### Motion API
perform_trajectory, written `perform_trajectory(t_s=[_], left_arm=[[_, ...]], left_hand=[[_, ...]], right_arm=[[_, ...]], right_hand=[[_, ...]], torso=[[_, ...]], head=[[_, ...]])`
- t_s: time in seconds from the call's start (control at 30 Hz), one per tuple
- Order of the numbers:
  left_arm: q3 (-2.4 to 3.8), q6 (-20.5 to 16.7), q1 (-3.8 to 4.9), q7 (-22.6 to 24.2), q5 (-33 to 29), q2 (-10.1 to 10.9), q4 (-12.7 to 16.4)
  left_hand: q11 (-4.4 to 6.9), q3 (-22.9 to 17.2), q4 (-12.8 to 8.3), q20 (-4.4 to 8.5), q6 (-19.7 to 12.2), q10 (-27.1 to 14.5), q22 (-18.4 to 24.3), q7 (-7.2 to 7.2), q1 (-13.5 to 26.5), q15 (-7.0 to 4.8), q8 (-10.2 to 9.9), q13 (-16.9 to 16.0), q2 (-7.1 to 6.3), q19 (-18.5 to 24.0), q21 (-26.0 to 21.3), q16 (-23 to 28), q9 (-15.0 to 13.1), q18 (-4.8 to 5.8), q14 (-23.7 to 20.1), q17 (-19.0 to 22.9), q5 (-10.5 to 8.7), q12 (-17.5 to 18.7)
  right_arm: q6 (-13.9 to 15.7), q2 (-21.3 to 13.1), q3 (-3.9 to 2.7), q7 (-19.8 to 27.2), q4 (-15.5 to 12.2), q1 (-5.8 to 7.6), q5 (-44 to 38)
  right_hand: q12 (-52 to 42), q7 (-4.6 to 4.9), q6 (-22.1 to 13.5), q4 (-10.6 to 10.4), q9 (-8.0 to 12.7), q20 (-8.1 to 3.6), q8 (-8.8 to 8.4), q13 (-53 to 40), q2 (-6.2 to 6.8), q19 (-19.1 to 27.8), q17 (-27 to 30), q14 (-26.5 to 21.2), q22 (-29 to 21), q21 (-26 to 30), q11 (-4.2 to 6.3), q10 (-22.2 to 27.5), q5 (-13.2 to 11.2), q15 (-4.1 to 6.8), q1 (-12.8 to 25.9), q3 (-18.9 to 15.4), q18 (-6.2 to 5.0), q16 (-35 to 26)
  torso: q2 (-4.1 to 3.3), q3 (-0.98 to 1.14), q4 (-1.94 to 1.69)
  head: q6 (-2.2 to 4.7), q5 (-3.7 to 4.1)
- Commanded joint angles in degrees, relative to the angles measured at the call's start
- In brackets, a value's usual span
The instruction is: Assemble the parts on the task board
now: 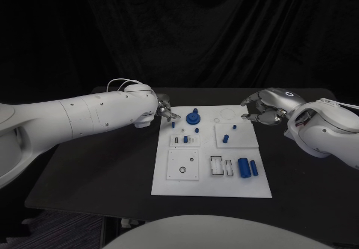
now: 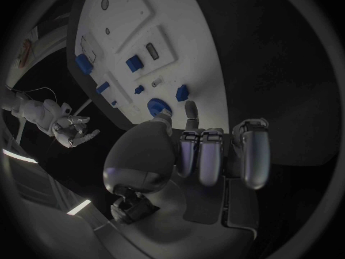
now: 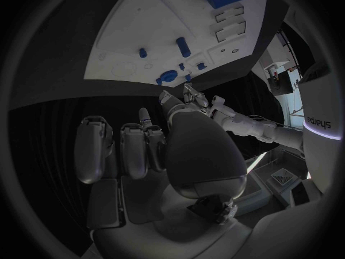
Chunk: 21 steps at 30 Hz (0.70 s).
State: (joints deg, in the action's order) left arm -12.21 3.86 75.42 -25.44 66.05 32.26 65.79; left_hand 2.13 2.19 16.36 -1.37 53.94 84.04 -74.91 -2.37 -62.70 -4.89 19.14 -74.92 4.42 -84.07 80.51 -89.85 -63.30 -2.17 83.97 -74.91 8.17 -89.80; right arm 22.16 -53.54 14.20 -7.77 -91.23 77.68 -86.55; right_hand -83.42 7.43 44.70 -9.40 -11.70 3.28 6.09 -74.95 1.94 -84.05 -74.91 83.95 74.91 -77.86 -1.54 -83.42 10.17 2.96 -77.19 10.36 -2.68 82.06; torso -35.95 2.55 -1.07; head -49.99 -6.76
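1. Head view: white board flat in the middle of the black desk, long side running away from the robot.
2. On the board: round blue gear with a stub on top near the far left corner, small blue pegs just beside it, a blue peg on the square plate at right, two blue cylinders lying side by side near the right edge, next to two open slots.
3. Left hand close to the board's far left corner, just beside the gear; fingers curled in, nothing visible between them, touch with the gear not clear.
4. Right hand off the board's far right corner, near but apart; fingers bent inward, nothing seen in them.
5. Likely step: left hand about to take the small blue peg left of the gear. Best done with fingers spread first, then lowered straight over the peg and closed evenly from two sides, to keep the peg upright.
6. Worth keeping clear of the other small pegs alongside, easily knocked by a curled finger.
7. Right hand better kept off the board, or resting on its far edge to stop sliding.
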Motion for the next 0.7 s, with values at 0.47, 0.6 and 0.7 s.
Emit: perform_trajectory(t_s=[0.47, 0.6, 0.7], left_arm=[[0.05, 1.53, -0.48, 0.77, -0.51, -0.81, -0.86], [0.05, 1.78, -0.58, 0.66, -0.51, -0.9, -0.89], [0.05, 1.97, -0.63, 0.56, -0.51, -0.95, -0.93]], left_hand=[[-0.78, 0.33, -0.01, -0.59, -0.12, 5.96, -12.24, -0.34, -1.12, 0.57, -1.96, -15.08, 0.85, -2.62, -0.42, -0.15, 1.04, 0.02, 6.03, -15.09, 1.12, -0.2], [-0.81, 0.21, -0.12, -0.66, 0.17, 5.96, -12.23, -0.36, -1.82, 0.62, -2.48, -15.08, 0.88, -2.58, -0.48, -0.15, 1.32, 0.01, 6.03, -15.09, 2.0, -0.2], [-0.82, 0.1, -0.22, -0.71, 0.51, 5.96, -12.23, -0.37, -2.62, 0.65, -3.0, -15.08, 0.81, -2.56, -0.47, -0.15, 1.55, 0.01, 6.03, -15.09, 3.04, -0.2]], right_arm=[[-0.41, 0.1, -0.03, -0.37, -0.1, -0.11, -0.16], [-0.5, 0.09, -0.03, -0.38, -0.15, -0.11, -0.16], [-0.54, 0.09, -0.03, -0.38, -0.17, -0.11, -0.16]], right_hand=[[0.41, 0.06, 0.4, -0.19, 0.14, 0.4, -0.26, -5.55, -0.32, -1.29, -2.59, 3.5, 11.27, 0.39, -0.12, 0.36, 0.34, -0.5, 0.01, 0.17, -0.19, -0.39], [0.41, 0.06, 0.4, -0.19, 0.14, 0.4, -0.26, -5.55, -0.32, -1.29, -2.59, 3.5, 11.27, 0.39, -0.12, 0.36, 0.34, -0.5, 0.01, 0.17, -0.19, -0.39], [0.41, 0.06, 0.4, -0.19, 0.14, 0.4, -0.26, -5.55, -0.32, -1.29, -2.59, 3.5, 11.27, 0.39, -0.12, 0.36, 0.34, -0.5, 0.01, 0.17, -0.19, -0.39]], torso=[[-0.11, 0.02, -0.01], [-0.13, -0.02, -0.05], [-0.15, -0.04, -0.09]], head=[[-0.01, -0.02], [-0.01, 0.0], [-0.01, 0.07]])
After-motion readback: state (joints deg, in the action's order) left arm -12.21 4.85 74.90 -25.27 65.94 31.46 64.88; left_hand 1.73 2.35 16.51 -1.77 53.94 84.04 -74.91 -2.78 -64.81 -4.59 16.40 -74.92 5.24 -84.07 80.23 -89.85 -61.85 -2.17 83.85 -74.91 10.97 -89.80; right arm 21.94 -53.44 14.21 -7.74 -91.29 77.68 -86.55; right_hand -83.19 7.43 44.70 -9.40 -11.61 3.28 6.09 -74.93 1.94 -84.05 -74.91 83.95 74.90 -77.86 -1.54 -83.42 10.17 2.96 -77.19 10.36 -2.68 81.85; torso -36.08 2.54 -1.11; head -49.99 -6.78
